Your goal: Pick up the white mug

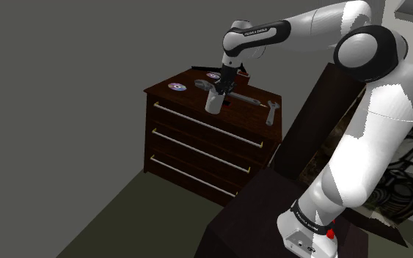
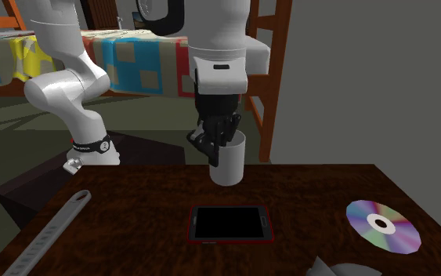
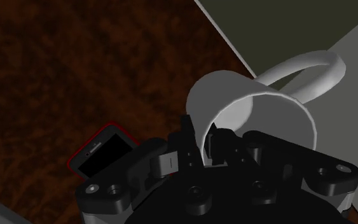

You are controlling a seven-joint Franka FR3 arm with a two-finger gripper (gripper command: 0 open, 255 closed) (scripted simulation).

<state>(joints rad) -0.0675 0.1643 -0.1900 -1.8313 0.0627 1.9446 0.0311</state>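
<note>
Where the jaws straddle the rim of the white mug (image 3: 228, 95), narrowed, clamping its wall.

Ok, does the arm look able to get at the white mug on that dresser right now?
Probably yes: its fingers straddle the white mug at the rim, one inside and one outside, seemingly clasping the wall. The phone and the disc lie apart from it, so nothing blocks.

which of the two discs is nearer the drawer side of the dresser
The disc toward the shoulder view's left. The other disc lies further back on the dresser top, behind the gripper that clasps the white mug's rim.
</note>
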